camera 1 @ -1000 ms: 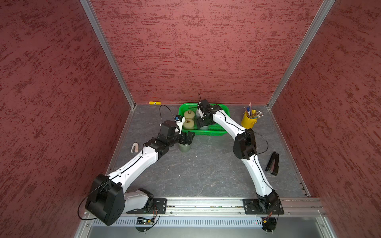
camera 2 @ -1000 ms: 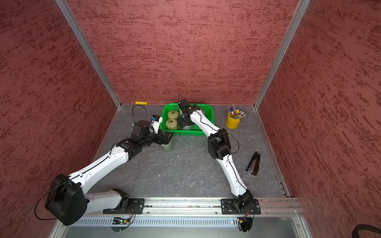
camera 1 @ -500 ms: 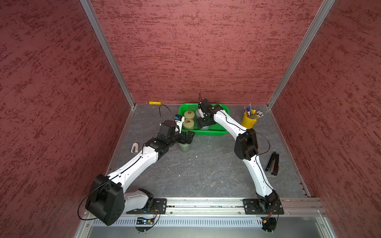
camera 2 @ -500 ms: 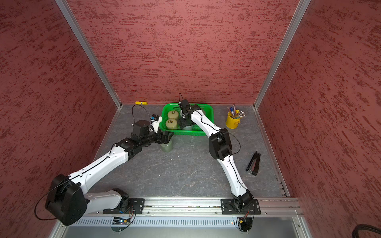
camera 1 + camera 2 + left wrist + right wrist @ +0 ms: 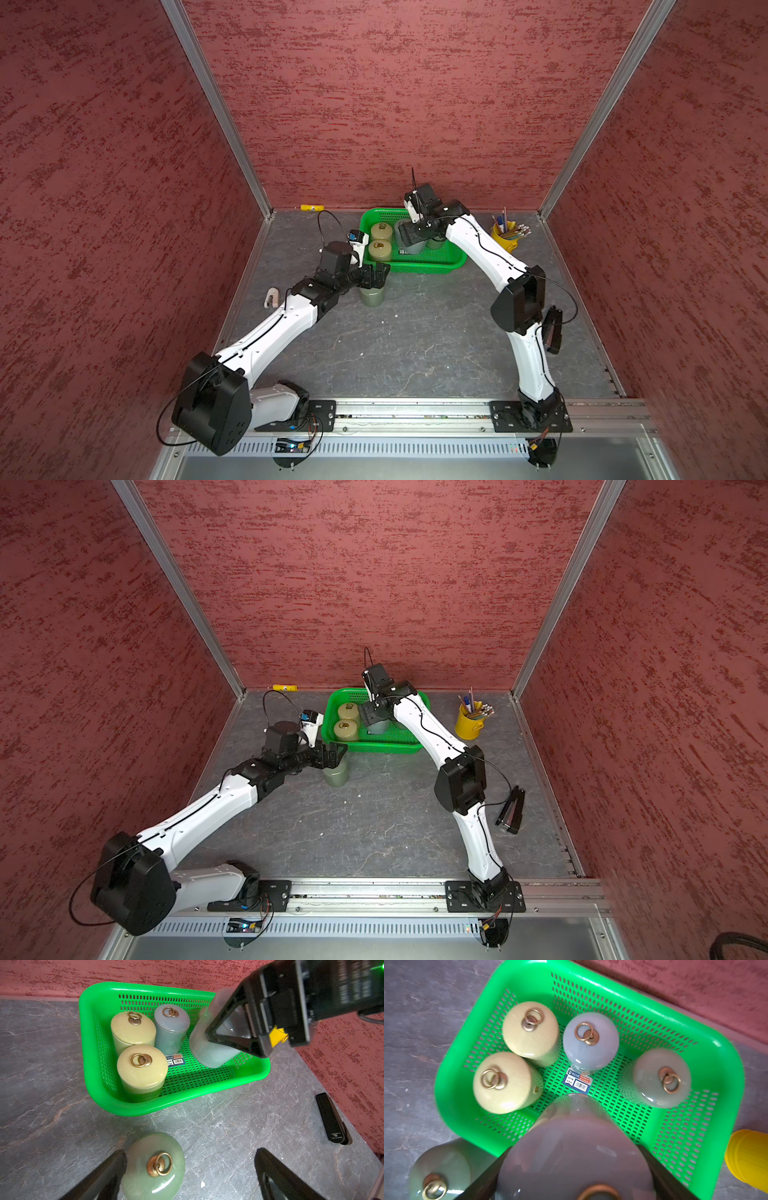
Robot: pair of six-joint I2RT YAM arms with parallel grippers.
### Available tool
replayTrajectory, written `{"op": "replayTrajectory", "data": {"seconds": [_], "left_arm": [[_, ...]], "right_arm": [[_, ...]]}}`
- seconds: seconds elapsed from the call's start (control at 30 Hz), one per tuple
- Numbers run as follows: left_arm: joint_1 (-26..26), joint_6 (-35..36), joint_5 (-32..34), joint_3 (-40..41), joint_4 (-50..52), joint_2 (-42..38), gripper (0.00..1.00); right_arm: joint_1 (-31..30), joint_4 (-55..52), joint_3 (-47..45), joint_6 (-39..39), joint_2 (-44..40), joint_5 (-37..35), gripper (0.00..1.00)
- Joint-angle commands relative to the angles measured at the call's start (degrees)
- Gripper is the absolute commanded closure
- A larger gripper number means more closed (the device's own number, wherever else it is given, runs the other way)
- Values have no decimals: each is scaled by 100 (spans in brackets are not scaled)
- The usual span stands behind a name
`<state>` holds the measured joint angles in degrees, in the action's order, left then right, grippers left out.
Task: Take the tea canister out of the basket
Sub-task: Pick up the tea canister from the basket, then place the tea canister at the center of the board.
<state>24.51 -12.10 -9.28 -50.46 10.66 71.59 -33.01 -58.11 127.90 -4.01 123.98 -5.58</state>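
The right gripper (image 5: 413,237) is clamped on the grey tea canister (image 5: 575,1147), held tilted between its jaws above the basket (image 5: 452,1093) floor. The left gripper (image 5: 190,1155) gapes over a green canister (image 5: 153,1169) outside.

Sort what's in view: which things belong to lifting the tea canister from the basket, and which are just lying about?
Job: basket, grey canister gripped by right claw, four canisters inside it, green canister on the table at open left claw.
Lying about: yellow pencil bucket, black stapler, yellow marker, white object.
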Motion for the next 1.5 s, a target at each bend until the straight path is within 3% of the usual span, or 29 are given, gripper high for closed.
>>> {"op": "replayTrajectory", "data": {"seconds": [0.0, 0.3, 0.57, 1.47], "left_arm": [[-137, -151, -201, 11, 21, -162, 0], [-392, -214, -284, 124, 79, -269, 0], [-403, -259, -416, 133, 21, -163, 0], [-298, -134, -312, 201, -16, -40, 0]], "right_arm": [[-184, 455, -434, 119, -753, -167, 100], [-777, 1602, -2817, 188, -2177, -37, 100], [-1071, 2187, -3926, -93, -2405, -105, 100], [-1108, 2393, -4141, -328, -1355, -378, 100]]}}
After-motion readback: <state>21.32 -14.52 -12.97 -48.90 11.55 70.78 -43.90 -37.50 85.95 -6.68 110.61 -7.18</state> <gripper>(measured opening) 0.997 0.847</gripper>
